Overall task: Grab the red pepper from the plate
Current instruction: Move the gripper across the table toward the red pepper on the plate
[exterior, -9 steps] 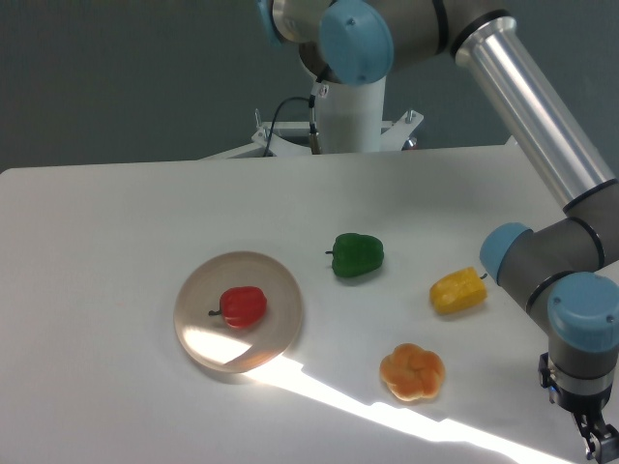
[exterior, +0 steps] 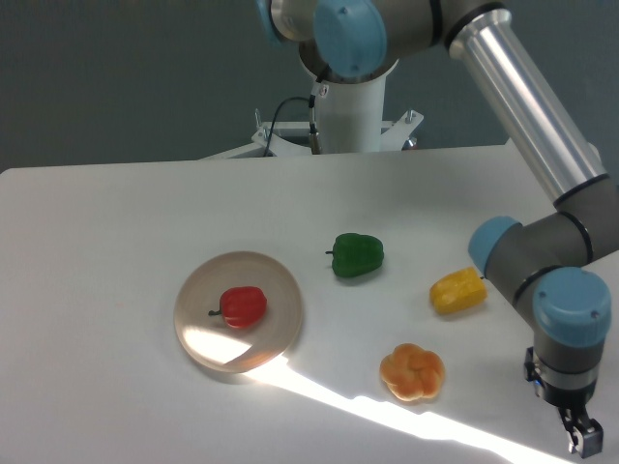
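The red pepper lies in the middle of the round beige-pink plate, its dark stem pointing left. The plate sits left of centre on the white table. My gripper hangs at the bottom right corner of the view, far to the right of the plate and holding nothing that I can see. The wrist and gripper body show, with the dark fingertips near the frame's edge, and the gap between them is too small to read.
A green pepper lies right of the plate. A yellow pepper sits beside the arm's elbow. An orange lobed pepper lies in front, between plate and gripper. The robot base stands at the table's back.
The wrist and gripper have shifted a little to the left and upward, so more of the gripper shows. The peppers and the plate have not moved.
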